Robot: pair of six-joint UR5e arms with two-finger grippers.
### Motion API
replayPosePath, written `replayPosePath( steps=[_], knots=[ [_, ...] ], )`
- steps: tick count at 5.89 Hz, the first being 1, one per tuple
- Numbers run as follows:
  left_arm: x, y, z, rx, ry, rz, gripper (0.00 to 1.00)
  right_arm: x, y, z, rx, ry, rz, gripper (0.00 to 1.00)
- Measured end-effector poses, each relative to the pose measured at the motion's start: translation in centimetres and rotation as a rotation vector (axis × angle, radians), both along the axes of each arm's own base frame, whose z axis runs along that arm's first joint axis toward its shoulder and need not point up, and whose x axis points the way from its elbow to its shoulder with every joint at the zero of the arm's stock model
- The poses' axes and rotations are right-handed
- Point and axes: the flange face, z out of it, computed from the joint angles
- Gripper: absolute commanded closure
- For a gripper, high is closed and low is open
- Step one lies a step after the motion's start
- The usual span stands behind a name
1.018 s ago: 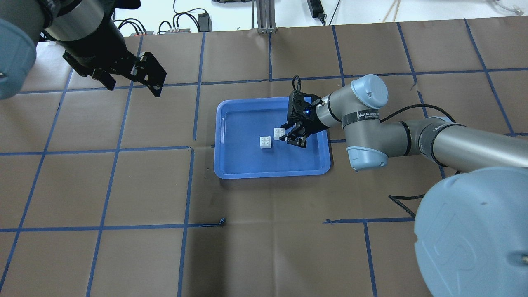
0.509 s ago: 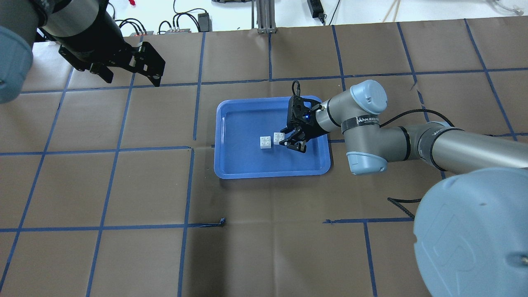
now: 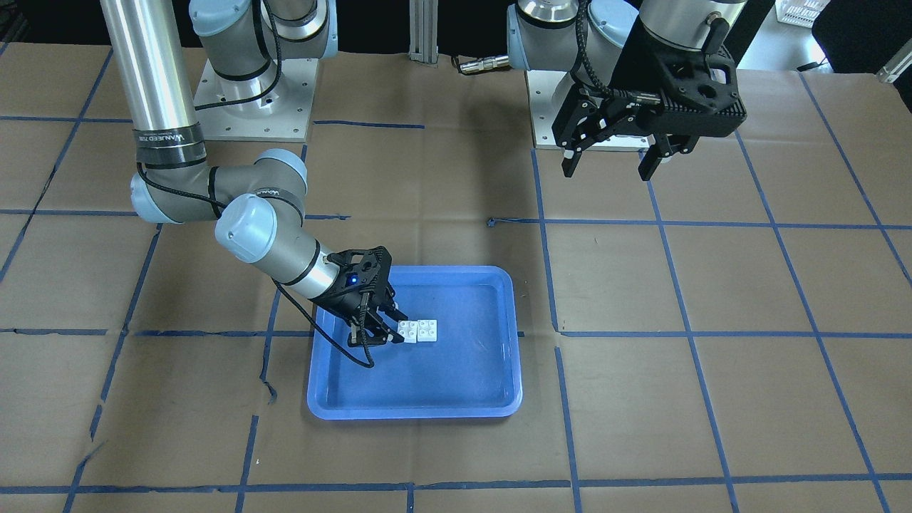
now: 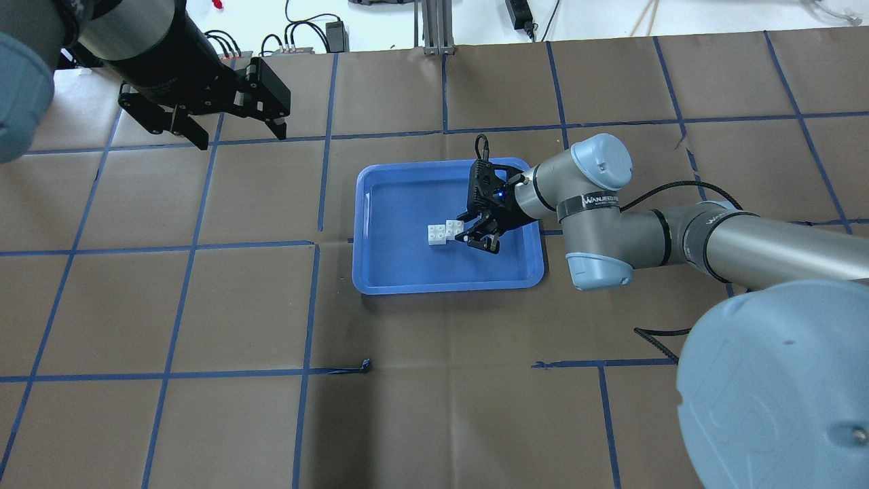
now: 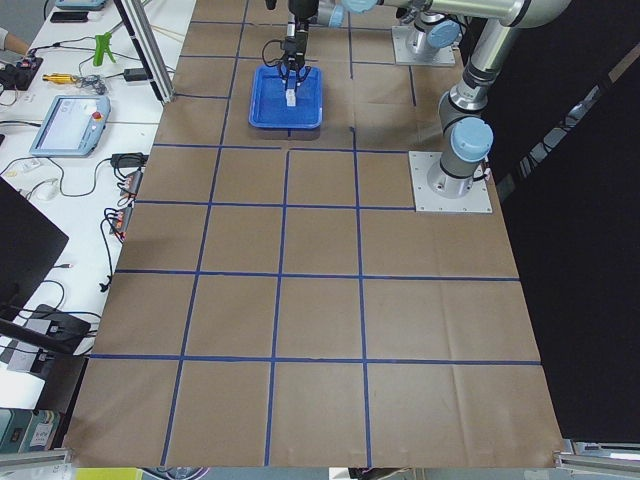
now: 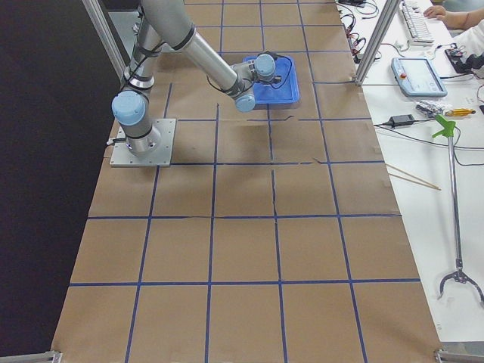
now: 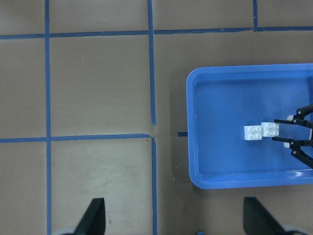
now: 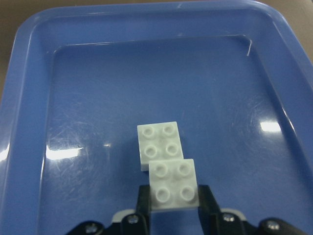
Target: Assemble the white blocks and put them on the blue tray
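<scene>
The blue tray (image 4: pixel 400 204) is lying well in from every edge of the counter. The left gripper (image 4: pixel 241 132) is hanging high over the counter's left half, its jaws spread and holding nothing. The right gripper (image 4: pixel 468 234) is reaching low into the tray from its right rim, clamping the held white block (image 8: pixel 173 185). That block is sitting level, right beside the resting white block (image 8: pixel 160 145) on the tray floor. Lining the blocks up side by side appears to be in hand. The next move likely calls for squaring the held block against the other block's side, then letting go.
</scene>
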Motion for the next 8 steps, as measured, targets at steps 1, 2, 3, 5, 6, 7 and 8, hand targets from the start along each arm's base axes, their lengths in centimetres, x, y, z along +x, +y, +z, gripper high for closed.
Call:
replayPosePath(
  steps=[1, 2, 3, 5, 6, 7, 8],
  knots=[
    [0.1, 0.2, -0.3, 0.007, -0.001, -0.026, 0.01, 0.0, 0.0, 0.0, 0.001, 0.000, 0.001, 0.72],
    [0.3, 0.4, -0.1, 0.013, -0.005, -0.060, 0.01, 0.1, 0.0, 0.0, 0.002, 0.000, 0.001, 0.72],
    [0.5, 0.7, 0.4, 0.040, -0.019, -0.072, 0.01, 0.1, 0.0, -0.1, 0.003, 0.000, 0.001, 0.72],
    [0.9, 1.1, 1.3, 0.071, -0.042, -0.060, 0.01, 0.1, 0.1, -0.1, 0.006, -0.001, 0.002, 0.72],
    [0.9, 1.2, 1.4, 0.070, -0.046, -0.060, 0.01, 0.1, 0.1, -0.1, 0.007, -0.001, 0.003, 0.72],
    [0.9, 1.4, 1.3, 0.070, -0.047, -0.064, 0.01, 0.1, 0.2, -0.2, 0.008, -0.001, 0.004, 0.72],
    [0.9, 1.4, 1.0, 0.071, -0.045, -0.066, 0.01, 0.1, 0.2, -0.2, 0.008, 0.000, 0.005, 0.72]
  ],
)
